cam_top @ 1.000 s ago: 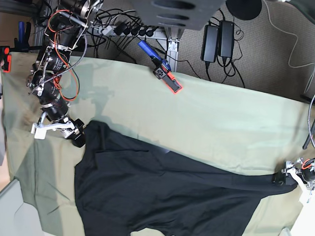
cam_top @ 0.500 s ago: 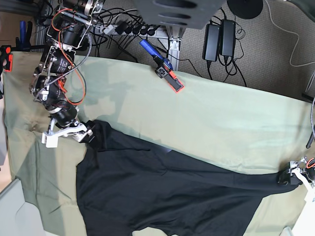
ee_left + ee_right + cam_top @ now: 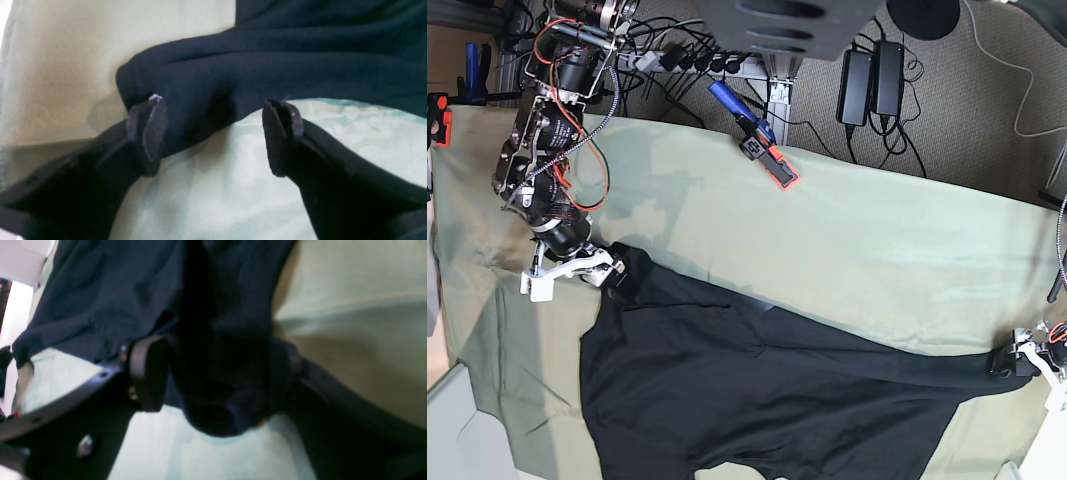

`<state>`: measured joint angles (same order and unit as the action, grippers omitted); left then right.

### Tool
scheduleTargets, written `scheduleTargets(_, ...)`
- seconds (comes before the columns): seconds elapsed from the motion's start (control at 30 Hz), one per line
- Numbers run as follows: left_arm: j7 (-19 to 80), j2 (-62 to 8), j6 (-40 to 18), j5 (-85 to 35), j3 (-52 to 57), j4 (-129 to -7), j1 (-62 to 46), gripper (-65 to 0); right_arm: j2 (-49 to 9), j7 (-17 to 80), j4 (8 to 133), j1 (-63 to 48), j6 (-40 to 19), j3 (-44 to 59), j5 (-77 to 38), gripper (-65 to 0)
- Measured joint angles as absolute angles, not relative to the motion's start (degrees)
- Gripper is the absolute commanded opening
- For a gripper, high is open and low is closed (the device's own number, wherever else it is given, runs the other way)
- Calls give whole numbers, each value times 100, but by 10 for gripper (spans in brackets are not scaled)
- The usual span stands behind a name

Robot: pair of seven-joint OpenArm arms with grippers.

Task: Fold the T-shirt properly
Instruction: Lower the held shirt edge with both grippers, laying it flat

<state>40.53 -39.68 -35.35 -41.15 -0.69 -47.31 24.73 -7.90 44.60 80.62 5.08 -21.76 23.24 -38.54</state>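
In the base view, a pale green cloth (image 3: pixel 877 250) covers the surface from edge to edge, and the black T-shirt (image 3: pixel 757 390) lies spread across the lower middle of the frame, plain side up. At the left, the right arm (image 3: pixel 547 150), wrapped in orange and black cables, reaches down to the shirt's upper left corner, where the right gripper (image 3: pixel 622 275) meets the fabric. The right wrist view shows its fingers (image 3: pixel 148 371) spread wide apart with a dark bunch of the shirt sitting between them; the pads do not press it, so the cloth is released rather than clamped. Along the upper middle of the base view, a blue and orange tool (image 3: pixel 752 135) lies on the cloth's far edge, with black power bricks (image 3: pixel 872 80) on the carpet beyond. At the lower right, a long stretched tip of the shirt runs out to the left gripper (image 3: pixel 1017 360) at the frame edge. The left wrist view shows its fingers (image 3: pixel 151 133) held wide apart too, with a rolled fold of the shirt lying between and just past the tips, not squeezed.
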Motion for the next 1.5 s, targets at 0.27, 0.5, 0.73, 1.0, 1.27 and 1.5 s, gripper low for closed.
scheduleTargets(0.27,4051,-3968,-3535,-4119,-69,-4731,2475,-174,-788,4438,8042,434,-2176,2425,-3754,-213)
scheduleTargets(0.5,4053,-3966,-3538,-4119,-67,-4731,2473,-174,-792,4370,7948,401,-2178,2265,-3767,-213)
scheduleTargets(0.73,4053,-3968,-3535,-4121,-69,-4731,2475,-174,-792,4226,7948,412,-2178,1671,-3747,-213)
scheduleTargets(1.0,4051,-3966,-3535,-4119,-69,-4731,2399,-174,-528,4093,7948,412,-2180,1636,-3664,-214)
scheduleTargets(1.27,4066,-3968,-3535,-4193,-69,-4731,2368,-174,-493,3787,7935,412,-2178,1625,-3332,-650)
scheduleTargets(1.5,4047,-3966,-3535,-4187,-69,-4731,2366,-174,-633,3940,7937,429,-2178,1780,-3326,-650)
